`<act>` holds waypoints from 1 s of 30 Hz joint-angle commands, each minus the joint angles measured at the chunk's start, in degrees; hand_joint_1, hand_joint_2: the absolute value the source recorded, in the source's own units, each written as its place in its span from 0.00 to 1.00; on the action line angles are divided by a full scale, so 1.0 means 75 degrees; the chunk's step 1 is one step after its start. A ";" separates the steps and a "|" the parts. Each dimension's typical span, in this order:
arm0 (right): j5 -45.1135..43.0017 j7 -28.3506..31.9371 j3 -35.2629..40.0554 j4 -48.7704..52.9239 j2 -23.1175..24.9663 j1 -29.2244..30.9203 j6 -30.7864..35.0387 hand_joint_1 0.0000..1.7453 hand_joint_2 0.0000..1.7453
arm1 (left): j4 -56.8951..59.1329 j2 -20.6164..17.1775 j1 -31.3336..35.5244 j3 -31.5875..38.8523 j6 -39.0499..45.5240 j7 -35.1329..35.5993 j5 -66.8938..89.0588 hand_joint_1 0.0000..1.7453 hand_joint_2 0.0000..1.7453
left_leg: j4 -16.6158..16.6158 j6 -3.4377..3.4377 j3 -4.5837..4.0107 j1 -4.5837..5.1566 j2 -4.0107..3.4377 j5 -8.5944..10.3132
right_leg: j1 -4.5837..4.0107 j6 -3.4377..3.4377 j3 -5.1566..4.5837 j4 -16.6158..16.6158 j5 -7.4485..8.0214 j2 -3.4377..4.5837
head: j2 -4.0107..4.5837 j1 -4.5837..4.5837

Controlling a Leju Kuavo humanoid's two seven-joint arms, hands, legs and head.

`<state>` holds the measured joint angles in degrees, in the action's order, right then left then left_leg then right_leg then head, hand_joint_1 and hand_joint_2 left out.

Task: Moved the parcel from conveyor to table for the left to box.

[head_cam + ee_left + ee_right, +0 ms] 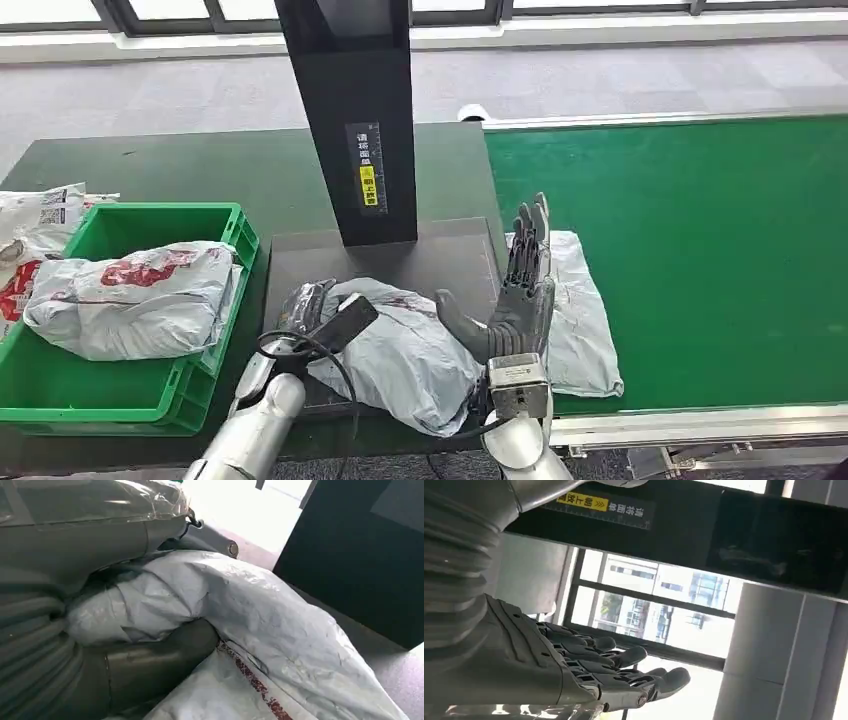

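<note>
Gripping the grey parcel (405, 355), your left hand (310, 312) pinches a fold between thumb and fingers; the parcel lies on the dark plate (400, 262) of the counter (200, 165). Your right hand (520, 300) stands upright beside it, fingers straight, holding nothing.

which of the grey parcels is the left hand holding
The grey parcel on the dark platform, in front of the black post. The left hand grips its edge; the others lie in the green crate and on the conveyor.
</note>
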<state>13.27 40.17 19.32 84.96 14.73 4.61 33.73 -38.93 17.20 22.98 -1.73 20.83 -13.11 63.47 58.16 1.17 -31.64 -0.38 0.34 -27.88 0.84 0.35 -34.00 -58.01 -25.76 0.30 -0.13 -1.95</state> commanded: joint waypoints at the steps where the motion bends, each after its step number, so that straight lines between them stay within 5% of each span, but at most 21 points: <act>1: 0.0019 -0.0023 0.0018 -0.0297 -0.0076 -0.0053 0.0063 0.00 1.00 | -0.2380 0.0123 -0.0676 0.1484 0.2555 -0.1137 0.0022 1.00 1.00 | -0.0020 -0.0002 -0.0001 -0.0003 -0.0027 0.0007 | -0.0006 -0.0007 -0.0008 0.0022 0.0016 0.0020 | 0.0000 0.0000; 9: -0.0335 -0.0023 0.0098 -0.0463 -0.0177 0.0036 0.0240 0.00 1.00 | -0.4408 0.0373 -0.0173 0.2846 0.2555 -0.2251 0.0695 1.00 1.00 | 0.0008 0.0005 -0.0048 -0.0011 -0.0022 0.0002 | -0.0022 -0.0010 -0.0054 0.0001 0.0012 0.0026 | 0.0000 0.0000; 17: -0.0513 -0.0023 0.0021 -0.0421 -0.0294 -0.0005 0.0421 0.00 1.00 | -0.4371 0.0200 0.0453 0.2889 0.2555 -0.2639 0.0183 1.00 1.00 | -0.0006 0.0004 -0.0051 -0.0016 0.0003 0.0012 | -0.0019 -0.0012 -0.0052 0.0011 0.0013 -0.0001 | 0.0000 0.0000; 30: -0.0489 -0.0023 -0.0062 -0.0584 -0.0225 0.0033 0.0345 0.00 1.00 | -0.4207 0.0150 0.1498 0.4866 0.2555 -0.3538 -0.0200 1.00 1.00 | -0.0013 0.0004 -0.0042 -0.0013 -0.0016 0.0011 | -0.0020 -0.0012 -0.0048 0.0015 0.0015 0.0017 | 0.0000 0.0000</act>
<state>9.81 40.15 19.32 84.70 14.53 3.27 36.44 -73.42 19.15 27.42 23.04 40.04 -38.88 62.51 58.16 1.23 -32.07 -0.46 0.32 -27.83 0.72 0.29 -34.47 -58.03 -25.72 0.38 -0.13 -1.95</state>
